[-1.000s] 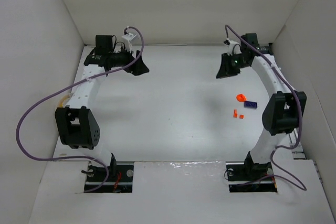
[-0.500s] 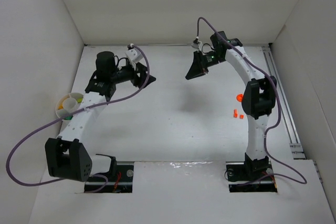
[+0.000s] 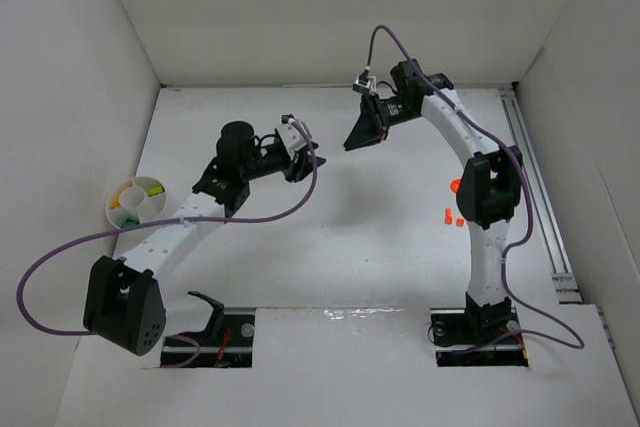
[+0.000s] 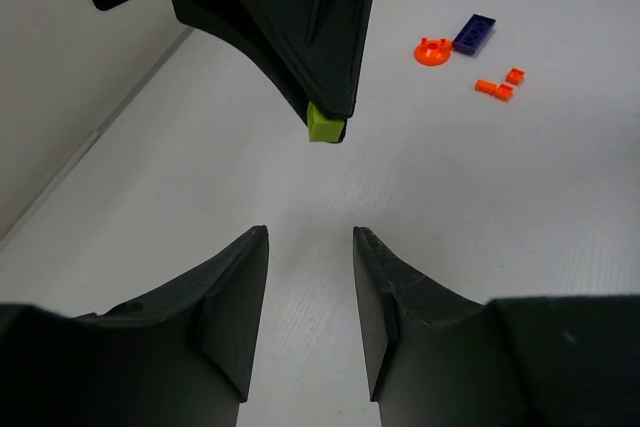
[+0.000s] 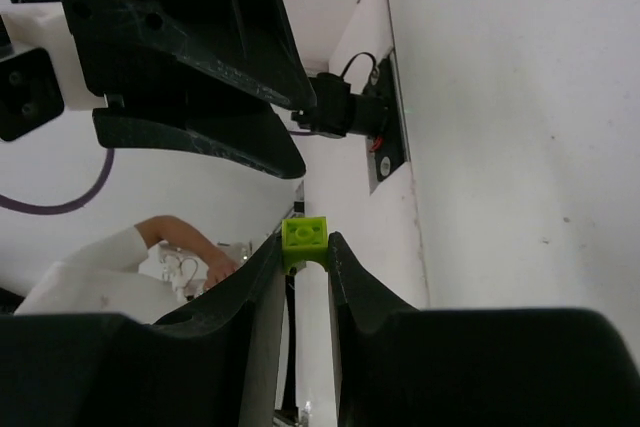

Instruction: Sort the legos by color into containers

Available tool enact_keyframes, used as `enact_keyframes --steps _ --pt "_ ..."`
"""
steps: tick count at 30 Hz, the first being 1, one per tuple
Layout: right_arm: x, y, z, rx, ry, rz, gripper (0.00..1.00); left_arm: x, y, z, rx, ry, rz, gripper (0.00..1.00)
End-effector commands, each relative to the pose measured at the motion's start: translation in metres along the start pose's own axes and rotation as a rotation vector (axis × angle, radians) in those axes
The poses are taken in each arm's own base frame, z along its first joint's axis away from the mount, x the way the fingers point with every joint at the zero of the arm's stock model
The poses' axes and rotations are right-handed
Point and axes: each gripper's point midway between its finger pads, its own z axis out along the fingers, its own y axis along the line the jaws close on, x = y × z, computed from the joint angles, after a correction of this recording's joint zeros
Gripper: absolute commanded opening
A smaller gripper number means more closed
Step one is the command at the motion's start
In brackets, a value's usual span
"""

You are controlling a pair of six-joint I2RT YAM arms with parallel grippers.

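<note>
- one green lego (image 5: 305, 236) pinched tight at the tips of my right claw (image 5: 305, 252), up off the desk (image 4: 480, 207).
- my left claw (image 4: 310, 247) faces it, parted, empty.
- orange legos (image 4: 432, 50) lie on the desk beyond.

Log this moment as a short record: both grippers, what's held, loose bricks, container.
right gripper: shut on green brick
left gripper: open, empty, facing the right gripper
loose on floor: orange round piece, purple-blue brick, small orange bricks
container: divided dish at left, yellow and green inside
</note>
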Motion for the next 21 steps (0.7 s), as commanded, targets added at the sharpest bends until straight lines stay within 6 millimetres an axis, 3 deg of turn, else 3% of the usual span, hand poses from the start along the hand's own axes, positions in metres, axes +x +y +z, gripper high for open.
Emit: enact_keyframes --steps 1,9,21 --pt "0.005 0.046 0.004 -0.092 0.014 -0.062 0.1 -0.037 0.005 -0.003 -0.071 -0.121 0.111 0.36" --pt "0.023 0.054 0.019 -0.088 0.054 -0.061 0.08 -0.051 -0.017 0.003 -0.057 -0.157 0.124 0.31" --pt "0.022 0.058 0.022 -0.059 0.055 -0.081 0.08 -0.051 -0.033 0.011 -0.014 -0.166 0.084 0.34"
